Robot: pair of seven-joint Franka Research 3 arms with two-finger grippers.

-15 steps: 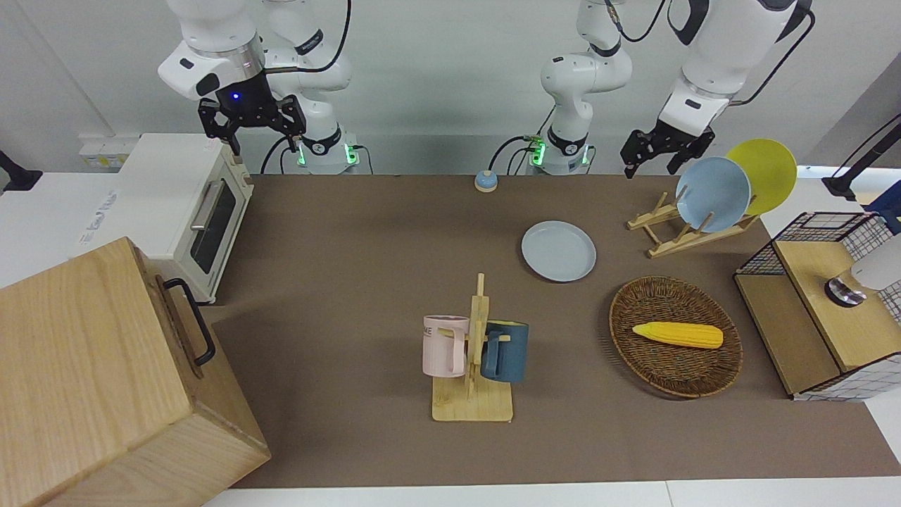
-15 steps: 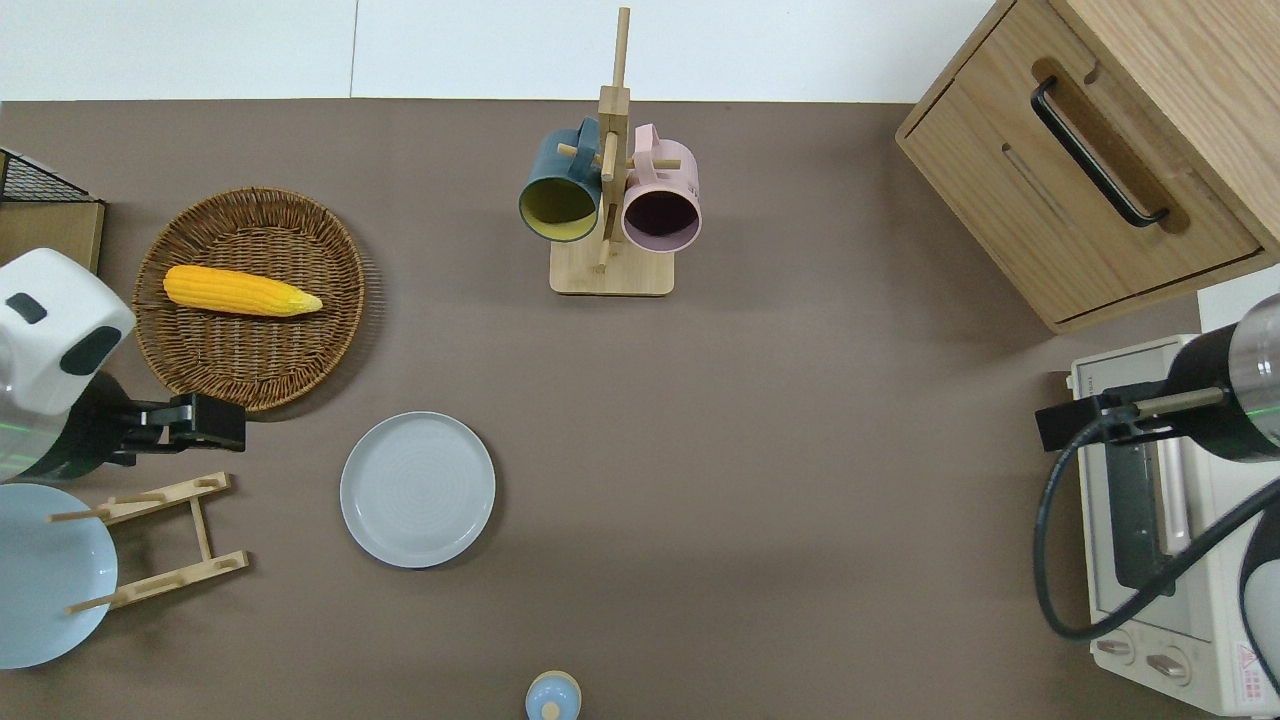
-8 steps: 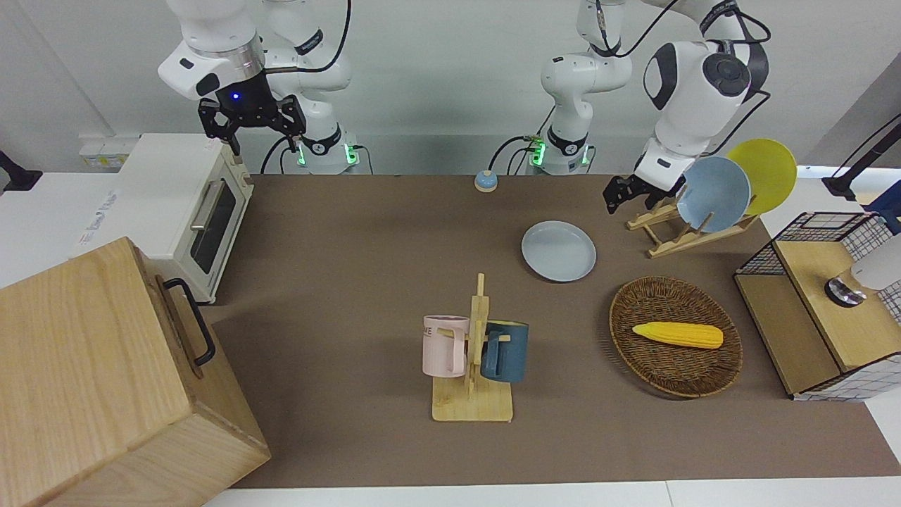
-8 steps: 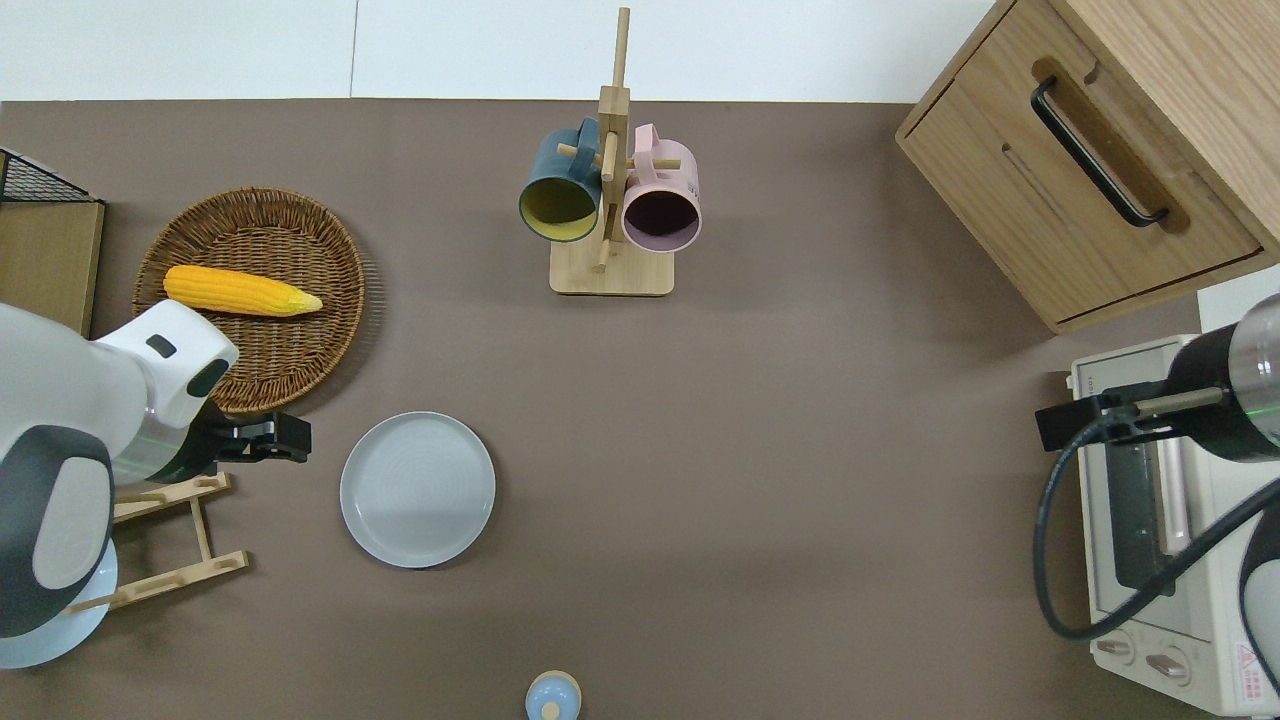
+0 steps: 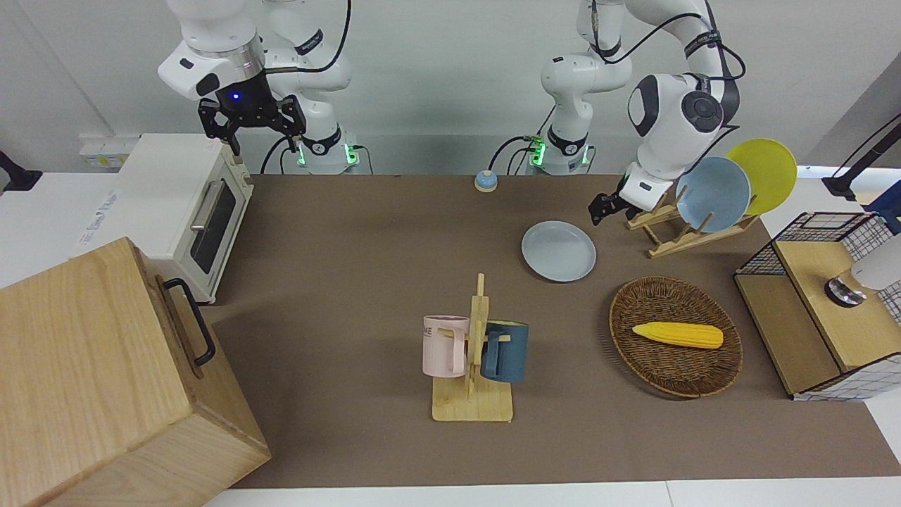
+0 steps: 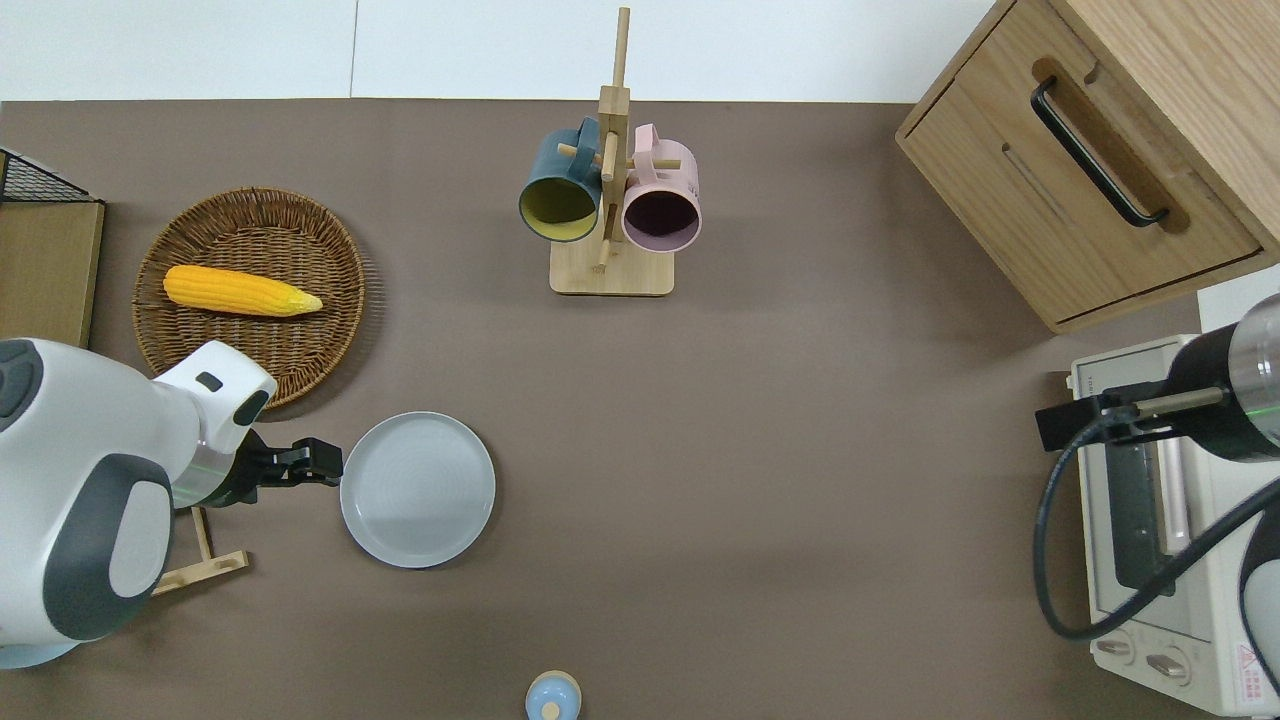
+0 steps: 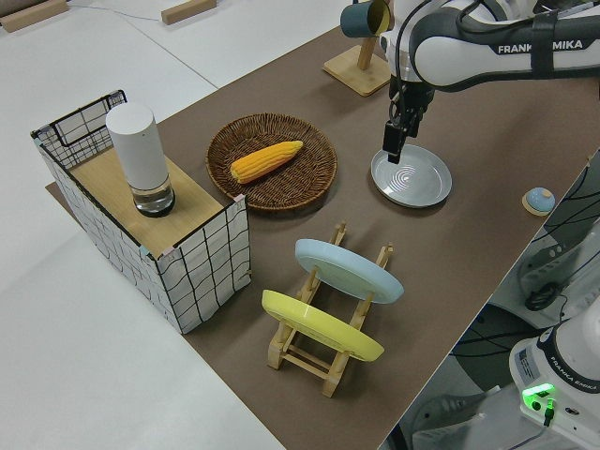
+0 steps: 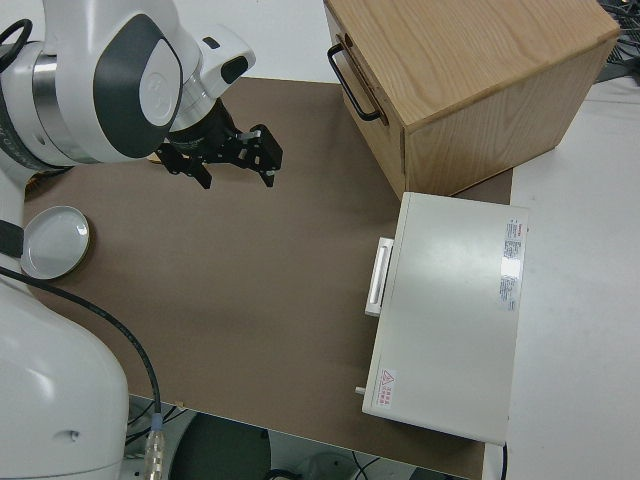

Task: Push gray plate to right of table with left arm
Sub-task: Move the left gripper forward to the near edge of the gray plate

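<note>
Brown-matted counter (image 6: 760,420): gray plate (image 6: 417,489) lay flat beside the wicker basket (image 6: 250,297). Left arm's jaws (image 6: 322,462), open and holding nothing, hung in the air near the plate's rim; advisable to press low and steadily toward the right arm's end, right arm parked

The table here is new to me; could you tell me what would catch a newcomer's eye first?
Probably the left gripper, in the air near the edge of the gray plate on the table. Next, the yellow corn in the wicker basket, farther from the robots. The right arm is parked.
</note>
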